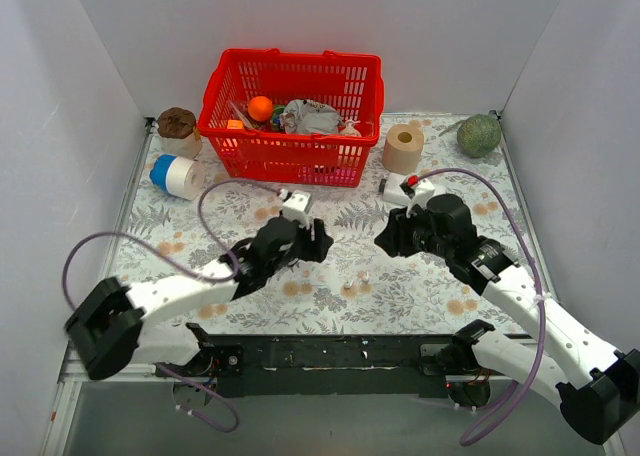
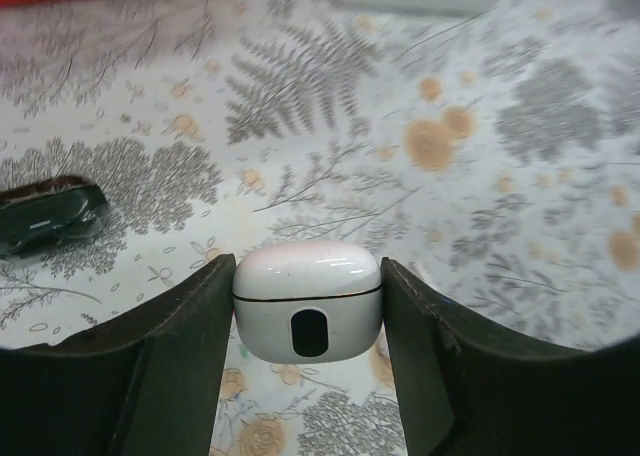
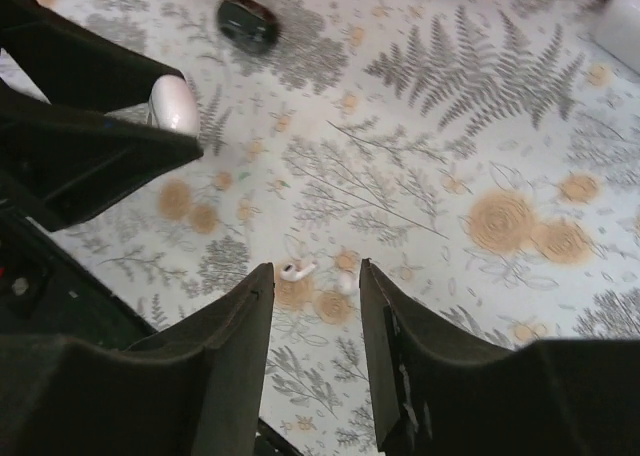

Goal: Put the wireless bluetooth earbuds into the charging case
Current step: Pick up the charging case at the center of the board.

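Left gripper (image 2: 308,271) clamped on glossy white oval case (image 2: 308,311), closed | right gripper (image 3: 315,271) open, empty, over tiny white earbuds (image 3: 296,270) near-centre | risk: closed case blocks insertion; buds may skid.

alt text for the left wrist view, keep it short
The left gripper is shut on a white charging case, lid closed, gripped by its sides. Behind it lies a floral table cover, with a glossy black case at the left edge.
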Tool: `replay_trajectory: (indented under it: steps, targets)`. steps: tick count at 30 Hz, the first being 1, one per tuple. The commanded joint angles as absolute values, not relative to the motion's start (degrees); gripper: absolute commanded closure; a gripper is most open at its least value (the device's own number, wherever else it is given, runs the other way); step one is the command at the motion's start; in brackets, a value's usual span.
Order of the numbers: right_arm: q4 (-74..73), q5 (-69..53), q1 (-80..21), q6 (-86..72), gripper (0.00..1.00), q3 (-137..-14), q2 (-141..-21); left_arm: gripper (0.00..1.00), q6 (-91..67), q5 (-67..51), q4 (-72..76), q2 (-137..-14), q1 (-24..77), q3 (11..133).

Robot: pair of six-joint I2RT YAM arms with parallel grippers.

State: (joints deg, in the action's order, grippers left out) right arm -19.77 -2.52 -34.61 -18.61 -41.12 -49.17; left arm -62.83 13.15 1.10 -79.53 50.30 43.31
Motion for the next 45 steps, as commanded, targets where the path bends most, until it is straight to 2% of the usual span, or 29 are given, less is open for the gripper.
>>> replay_trajectory:
  steps: [1, 2, 4, 5, 8, 11, 15, 24, 45]
  targets:
    - [-19.15, -16.42, -34.63, -15.12, 0.5, -49.73, -52.55, 0.99, -53.02, 8.18, 32.04, -62.25, 53.25, 23.68]
    - [-19.6, -19.13, -34.54, -15.2, 0.47, -51.57, -52.99, 1.0, -50.91, 7.91, 39.21, -59.36, 54.74, 20.51]
    - [-19.51, -21.35, -34.63, -15.9, 0.43, -52.9, -53.52, 1.0, -46.43, 5.28, 43.75, -53.54, 55.54, 14.19]
    - [-18.9, -23.62, -34.63, -16.52, 0.3, -53.35, -53.87, 1.0, -45.45, 3.97, 44.03, -52.22, 55.89, 13.45]
    - [-19.42, -26.62, -34.98, -17.93, 0.13, -56.5, -55.71, 1.0, -38.68, -3.78, 42.02, -49.31, 56.42, 12.22]
    - [-25.38, -23.05, -38.48, -16.97, 0.1, -62.12, -59.41, 1.0, -33.17, -1.59, 40.79, -47.73, 57.82, 12.22]
    - [-29.09, -13.64, -47.35, -17.05, 0.1, -65.83, -62.14, 1.0, -25.77, 4.82, 41.13, -48.07, 60.38, 13.44]
    - [-27.77, -7.3, -53.34, -20.13, 0.12, -67.94, -65.91, 1.0, -19.07, 8.35, 43.42, -51.33, 62.75, 16.0]
    - [-27.51, -2.11, -54.32, -20.39, 0.17, -67.85, -72.25, 1.0, -17.4, 10.98, 41.22, -47.37, 66.62, 15.82]
